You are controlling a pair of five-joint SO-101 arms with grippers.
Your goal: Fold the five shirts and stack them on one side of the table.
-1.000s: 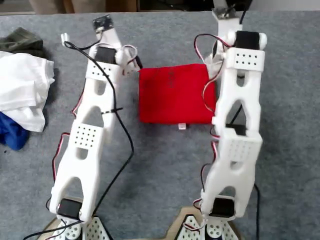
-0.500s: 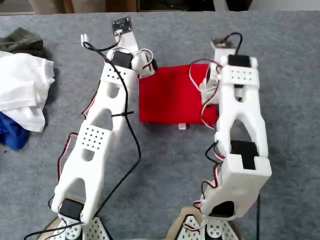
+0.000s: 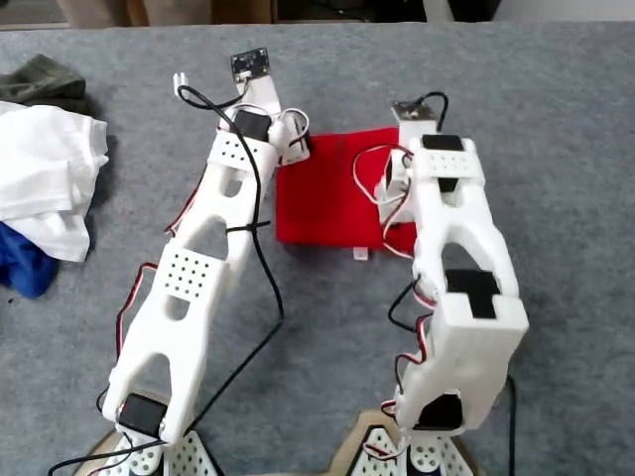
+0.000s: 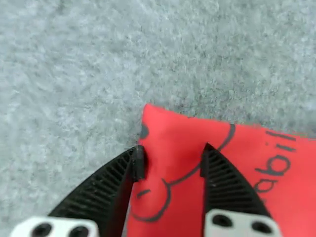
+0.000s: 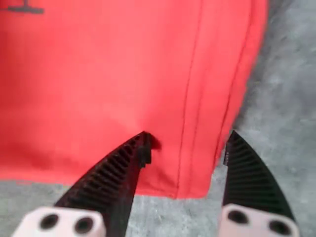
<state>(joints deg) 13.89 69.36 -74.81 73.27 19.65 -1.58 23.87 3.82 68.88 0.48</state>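
A folded red shirt [image 3: 332, 193] lies flat mid-table between the two arms. In the left wrist view my left gripper [image 4: 172, 159] is open, one finger on the grey surface and the other on a corner of the red shirt [image 4: 222, 163], which carries black print. In the high view the left gripper [image 3: 298, 147] is at the shirt's far-left corner. My right gripper [image 5: 186, 145] is open too, low over the red shirt [image 5: 98, 74], spanning its hemmed side edge. The right arm [image 3: 446, 208] covers the shirt's right part in the high view.
At the table's left edge lies a heap of unfolded shirts: a white one [image 3: 45, 178], a blue one [image 3: 25, 263] and a dark green one [image 3: 45, 79]. The grey felt surface [image 3: 575, 149] is bare to the right of the arms and along the back.
The left arm has swung right to the red shirt's far-left corner. The right arm has pulled back and shifted left, so it now sits over the shirt's right side.
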